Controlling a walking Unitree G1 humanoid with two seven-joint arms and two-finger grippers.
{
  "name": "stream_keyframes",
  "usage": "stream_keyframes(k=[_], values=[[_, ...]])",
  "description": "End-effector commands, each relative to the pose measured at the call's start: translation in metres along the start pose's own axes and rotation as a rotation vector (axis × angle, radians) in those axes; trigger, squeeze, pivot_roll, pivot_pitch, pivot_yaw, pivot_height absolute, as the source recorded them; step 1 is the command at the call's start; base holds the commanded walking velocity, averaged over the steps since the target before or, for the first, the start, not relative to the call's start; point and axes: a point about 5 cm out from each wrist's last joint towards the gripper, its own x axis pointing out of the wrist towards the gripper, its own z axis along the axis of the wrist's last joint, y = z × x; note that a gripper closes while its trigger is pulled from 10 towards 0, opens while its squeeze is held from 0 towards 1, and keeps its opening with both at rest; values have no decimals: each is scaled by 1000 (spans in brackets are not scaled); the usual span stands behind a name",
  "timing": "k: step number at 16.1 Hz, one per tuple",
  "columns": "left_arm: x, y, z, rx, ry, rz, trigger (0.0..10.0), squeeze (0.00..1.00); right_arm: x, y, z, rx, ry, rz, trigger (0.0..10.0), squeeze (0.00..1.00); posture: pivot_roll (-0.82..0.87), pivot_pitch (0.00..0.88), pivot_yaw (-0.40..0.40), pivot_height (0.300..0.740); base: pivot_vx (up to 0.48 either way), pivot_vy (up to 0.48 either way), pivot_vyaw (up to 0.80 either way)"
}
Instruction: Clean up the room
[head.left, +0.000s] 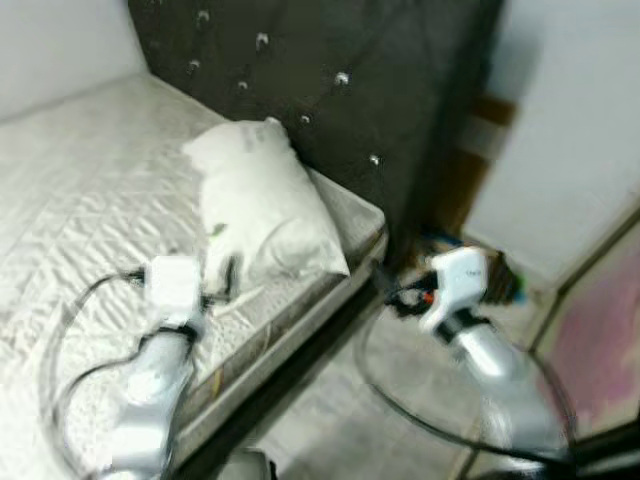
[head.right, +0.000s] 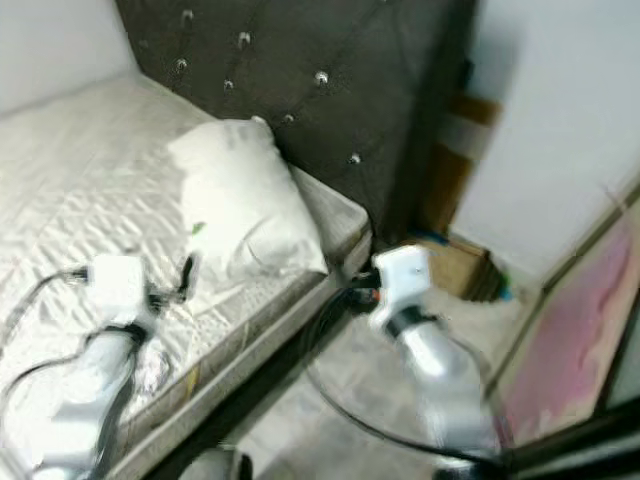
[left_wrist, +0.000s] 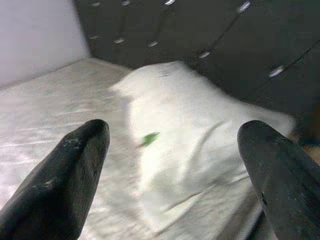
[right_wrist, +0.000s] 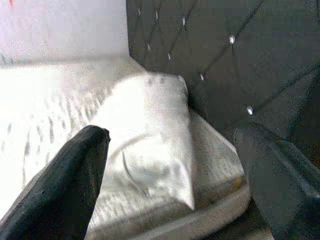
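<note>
I am holding my left pincer (head.left: 228, 275) low over the bed (head.left: 70, 190), its two black fingers (left_wrist: 67, 175) spread wide apart and gripping nothing. It is pointing at the white pillow (head.left: 262, 205), which is lying on the mattress near the bed's corner, its far end just beside the dark tufted headboard (head.left: 330, 60). A small green speck (left_wrist: 148, 138) is showing on the pillow's side. I am keeping my right pincer (head.left: 395, 295) beside the bed, over the floor (head.left: 330, 420), fingers (right_wrist: 60, 185) likewise parted and empty, facing the pillow. Some blurred clutter (head.left: 505, 280) is sitting by the wall beyond my right arm.
</note>
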Motion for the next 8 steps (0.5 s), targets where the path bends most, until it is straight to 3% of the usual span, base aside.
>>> stream_keyframes(k=[1,4,8], values=[[0,-8,6,29,-32,1,10000,0,-9,-18,-7,-4,32,-141,10000,0,27,12,-12,740,0,0,800],[0,-7,4,40,-13,12,10000,0,-13,-21,-10,19,46,-217,10000,0,24,8,-5,740,0,0,800],[2,-12,5,30,-30,-28,10000,0,-11,-23,-9,13,41,-225,10000,0,15,8,-9,740,0,0,800]])
